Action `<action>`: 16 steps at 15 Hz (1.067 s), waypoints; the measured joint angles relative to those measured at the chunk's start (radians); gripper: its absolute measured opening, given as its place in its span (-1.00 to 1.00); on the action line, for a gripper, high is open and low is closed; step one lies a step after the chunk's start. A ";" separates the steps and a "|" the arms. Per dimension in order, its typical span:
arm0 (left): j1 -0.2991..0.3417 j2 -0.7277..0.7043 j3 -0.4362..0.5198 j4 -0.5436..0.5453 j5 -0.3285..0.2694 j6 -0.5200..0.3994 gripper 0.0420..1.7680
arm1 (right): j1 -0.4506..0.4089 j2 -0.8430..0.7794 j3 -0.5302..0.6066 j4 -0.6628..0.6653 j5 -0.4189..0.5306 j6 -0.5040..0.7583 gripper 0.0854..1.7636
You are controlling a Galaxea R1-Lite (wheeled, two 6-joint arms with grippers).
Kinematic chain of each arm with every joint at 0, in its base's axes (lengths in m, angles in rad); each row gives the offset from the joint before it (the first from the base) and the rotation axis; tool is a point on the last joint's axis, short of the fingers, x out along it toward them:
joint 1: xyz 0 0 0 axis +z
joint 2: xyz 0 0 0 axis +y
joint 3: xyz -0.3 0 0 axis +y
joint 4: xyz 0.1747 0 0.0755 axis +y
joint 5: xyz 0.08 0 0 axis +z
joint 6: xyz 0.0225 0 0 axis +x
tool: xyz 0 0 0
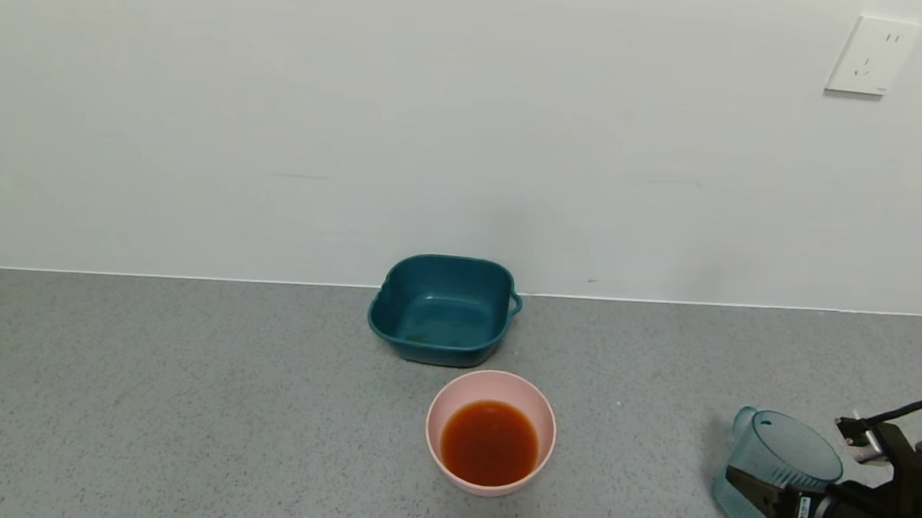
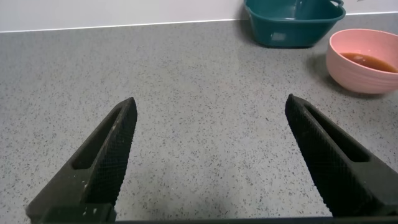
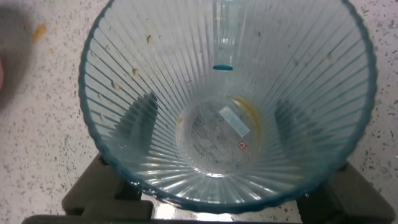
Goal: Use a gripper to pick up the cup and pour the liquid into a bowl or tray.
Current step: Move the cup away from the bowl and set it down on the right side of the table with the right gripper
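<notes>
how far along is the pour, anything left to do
The pour looks done: the liquid sits in the pink bowl, and the cup is empty. The right gripper holds the cup upright on the counter. Only release remains.

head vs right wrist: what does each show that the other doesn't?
Head view only: the round pale pink plastic bowl holding reddish-orange liquid, the dark teal square tub behind it by the wall, a white wall socket, and the right gripper gripping the cup from outside.

Right wrist view only: the cup's inside, looking empty, with a label at its base and specks on the ribbed wall.

Both: the translucent blue-green ribbed plastic cup and the speckled grey counter.
</notes>
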 joint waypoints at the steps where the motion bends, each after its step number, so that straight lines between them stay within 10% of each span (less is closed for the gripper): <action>1: 0.000 0.000 0.000 0.000 0.000 0.000 0.94 | 0.000 0.000 0.004 0.000 0.000 -0.004 0.51; 16: 0.000 0.000 0.000 0.000 0.000 0.000 0.94 | -0.001 -0.036 0.017 -0.003 0.001 -0.005 0.88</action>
